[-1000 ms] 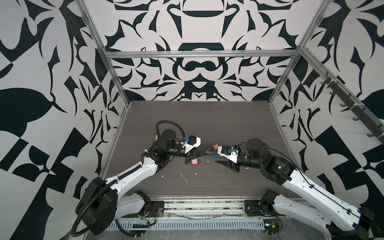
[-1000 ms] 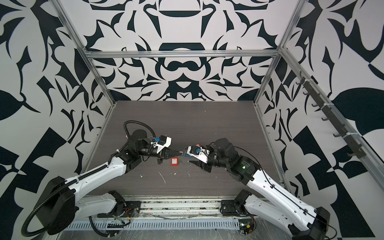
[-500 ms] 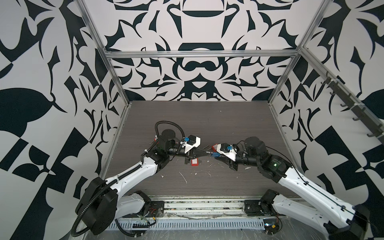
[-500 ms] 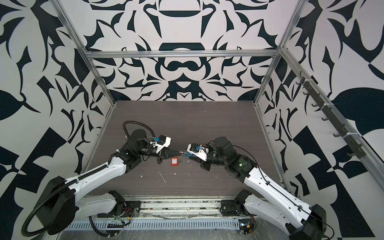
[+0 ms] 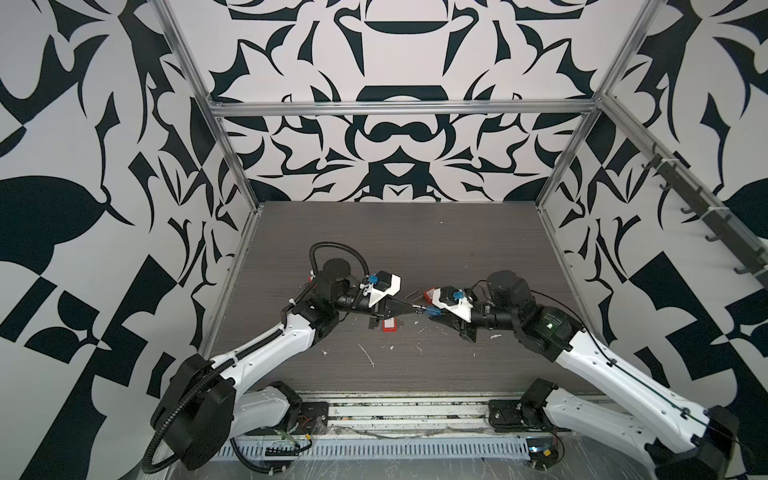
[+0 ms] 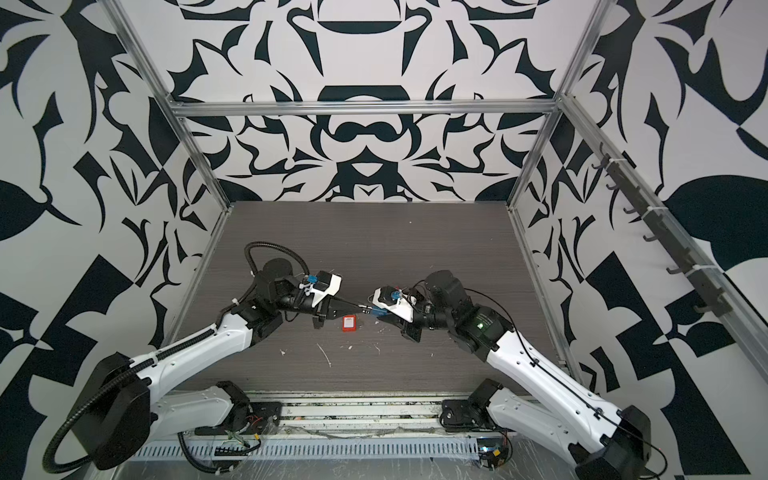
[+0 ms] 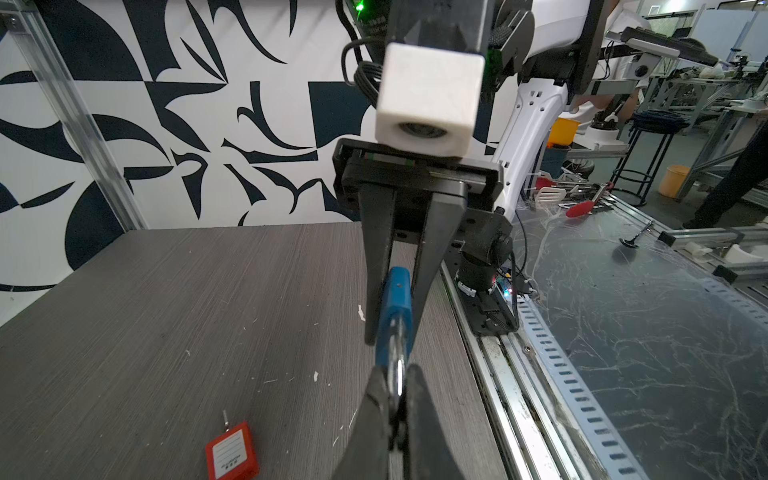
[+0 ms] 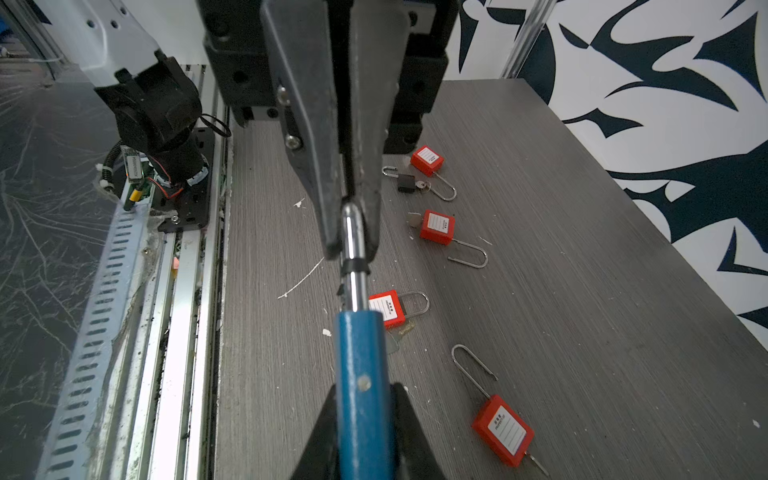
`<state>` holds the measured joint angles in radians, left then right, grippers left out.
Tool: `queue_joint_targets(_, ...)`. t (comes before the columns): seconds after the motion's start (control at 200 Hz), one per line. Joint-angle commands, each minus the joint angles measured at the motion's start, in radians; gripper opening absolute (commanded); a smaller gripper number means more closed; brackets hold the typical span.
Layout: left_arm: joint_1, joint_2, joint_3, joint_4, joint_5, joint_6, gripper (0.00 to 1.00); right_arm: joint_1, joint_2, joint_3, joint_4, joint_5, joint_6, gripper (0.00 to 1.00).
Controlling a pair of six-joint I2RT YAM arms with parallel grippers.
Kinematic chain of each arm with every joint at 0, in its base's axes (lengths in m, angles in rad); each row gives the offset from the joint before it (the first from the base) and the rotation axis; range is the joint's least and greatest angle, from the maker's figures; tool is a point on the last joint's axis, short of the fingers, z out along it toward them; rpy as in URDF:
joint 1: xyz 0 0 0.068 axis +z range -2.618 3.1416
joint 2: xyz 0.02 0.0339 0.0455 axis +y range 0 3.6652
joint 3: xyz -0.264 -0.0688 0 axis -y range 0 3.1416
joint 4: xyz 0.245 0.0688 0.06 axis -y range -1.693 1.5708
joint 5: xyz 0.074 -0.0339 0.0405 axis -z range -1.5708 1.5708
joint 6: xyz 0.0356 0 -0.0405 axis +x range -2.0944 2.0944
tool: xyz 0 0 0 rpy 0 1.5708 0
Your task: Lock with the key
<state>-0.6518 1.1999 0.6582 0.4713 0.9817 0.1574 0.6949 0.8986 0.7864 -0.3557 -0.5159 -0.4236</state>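
Observation:
A blue padlock [image 8: 361, 353] hangs in the air between my two arms, over the middle of the dark table [image 5: 415, 241]. My left gripper [image 7: 398, 374] is shut on its silver shackle [image 8: 353, 232]. My right gripper [image 8: 363, 390] is shut on its blue body [image 7: 397, 299], one finger on each side. In both top views the left gripper [image 5: 417, 308] and right gripper [image 5: 434, 318] meet tip to tip at the blue padlock [image 6: 377, 311]. The key end of the blue body is hidden behind my right gripper. No key shows on it.
Several red padlocks lie on the table below: one closed [image 8: 388, 307], two with open shackles [image 8: 500, 432] [image 8: 436, 226] and one further off [image 8: 428, 160]. A small black padlock [image 8: 405, 182] lies beside the last. The metal rail [image 8: 183, 291] runs along the front edge.
My right gripper's jaws have narrowed onto the blue padlock's body and the wrist has shifted slightly. The left arm has held still, with the shackle in its grip.

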Motion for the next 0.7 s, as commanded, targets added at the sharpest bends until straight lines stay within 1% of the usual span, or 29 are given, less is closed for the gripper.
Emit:
queue_joint_targets(0.0, 0.003, 0.001, 0.028, 0.034, 0.004, 0.005, 0.0, 0.005, 0.001, 0.055, 0.03, -0.07, 0.023, 0.18)
queue_joint_targets(0.11, 0.003, 0.006, 0.032, 0.032, 0.003, 0.017, 0.0, 0.005, 0.013, 0.063, 0.026, -0.099, 0.048, 0.2)
queue_joint_targets(0.26, 0.004, 0.007, 0.038, 0.032, 0.003, 0.024, 0.0, 0.005, 0.014, 0.068, 0.019, -0.104, 0.059, 0.3)
queue_joint_targets(0.4, 0.004, 0.005, 0.038, 0.029, 0.003, 0.025, 0.0, 0.003, 0.006, 0.07, 0.014, -0.095, 0.061, 0.32)
queue_joint_targets(0.615, 0.003, 0.003, 0.041, 0.02, 0.002, 0.035, 0.0, 0.005, 0.007, 0.08, -0.025, -0.099, 0.057, 0.21)
queue_joint_targets(0.695, 0.004, 0.002, 0.043, 0.008, 0.003, 0.044, 0.0, 0.004, 0.008, 0.085, -0.028, -0.099, 0.057, 0.15)
